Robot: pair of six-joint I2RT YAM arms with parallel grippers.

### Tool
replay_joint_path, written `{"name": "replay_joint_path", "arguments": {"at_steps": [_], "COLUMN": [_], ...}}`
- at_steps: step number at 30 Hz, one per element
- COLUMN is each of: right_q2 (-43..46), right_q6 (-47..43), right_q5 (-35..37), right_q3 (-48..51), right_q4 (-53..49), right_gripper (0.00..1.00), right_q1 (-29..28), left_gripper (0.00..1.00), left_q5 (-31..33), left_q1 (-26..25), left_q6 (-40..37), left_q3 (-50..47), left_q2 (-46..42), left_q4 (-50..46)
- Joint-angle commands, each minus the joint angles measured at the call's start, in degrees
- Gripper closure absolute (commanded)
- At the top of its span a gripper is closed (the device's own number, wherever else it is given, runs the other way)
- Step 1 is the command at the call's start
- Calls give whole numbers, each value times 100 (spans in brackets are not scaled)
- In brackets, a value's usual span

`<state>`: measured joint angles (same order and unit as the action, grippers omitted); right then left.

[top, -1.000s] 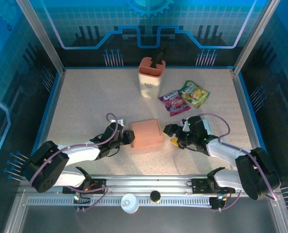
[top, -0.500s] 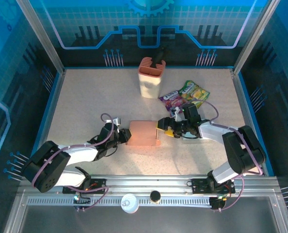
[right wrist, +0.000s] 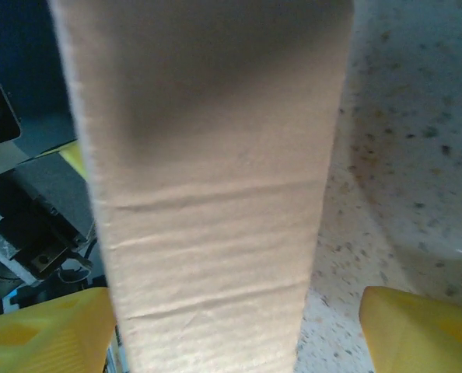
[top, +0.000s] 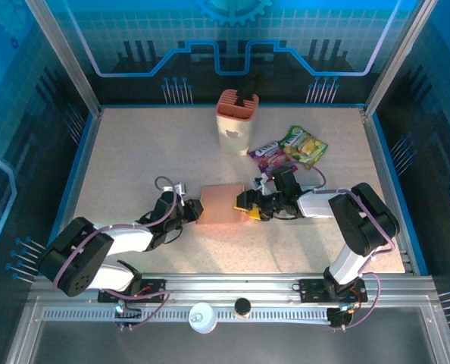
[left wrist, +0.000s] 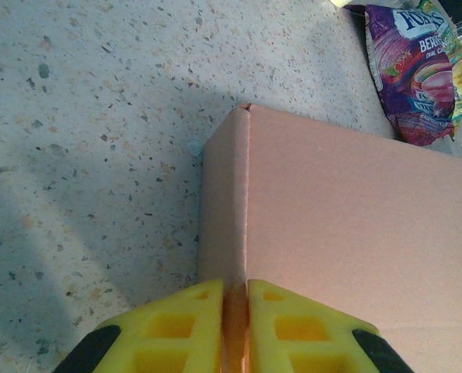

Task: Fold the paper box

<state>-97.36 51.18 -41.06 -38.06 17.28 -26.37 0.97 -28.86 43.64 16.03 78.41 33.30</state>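
Note:
The pink paper box (top: 223,203) lies closed on the speckled table between the two arms. My left gripper (top: 195,211) is at its left end. In the left wrist view its yellow fingers (left wrist: 281,322) pinch the box's (left wrist: 348,225) upright corner edge, so the left gripper (left wrist: 236,330) is shut on it. My right gripper (top: 249,205) is at the box's right end. In the right wrist view the right gripper (right wrist: 231,334) stands open astride a side of the box (right wrist: 215,179), with a gap of table showing before the right finger (right wrist: 421,326).
A peach holder (top: 236,121) with a dark tool in it stands at the back. A purple snack packet (top: 273,160) and a green-yellow one (top: 304,145) lie just behind the right arm. The purple packet (left wrist: 421,74) is close to the box's far corner.
The right gripper has swung left to the box's right end and narrowed a little. The left jaws have closed on the box's edge. The box has shifted slightly left and turned.

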Motion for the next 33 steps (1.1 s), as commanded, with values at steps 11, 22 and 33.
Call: {"name": "replay_joint_path", "arguments": {"at_steps": [11,22,33], "right_q2": [-567,-303,144], "right_q6": [1180,1835,3042], "right_q5": [-412,-405,-758], "right_q3": [-264,-92,397], "right_q4": [1869,1905,2386], "right_gripper": [42,62,71], "right_q1": [-76,13,358], "left_gripper": [85,46,31], "left_q5": [-135,276,1853], "left_q1": [135,-762,-2884], "left_q6": [-93,-3014,-6995], "left_q3": [-155,617,911], "left_q2": [119,-1916,-2426], "left_q4": [-545,-2104,-2896]}}
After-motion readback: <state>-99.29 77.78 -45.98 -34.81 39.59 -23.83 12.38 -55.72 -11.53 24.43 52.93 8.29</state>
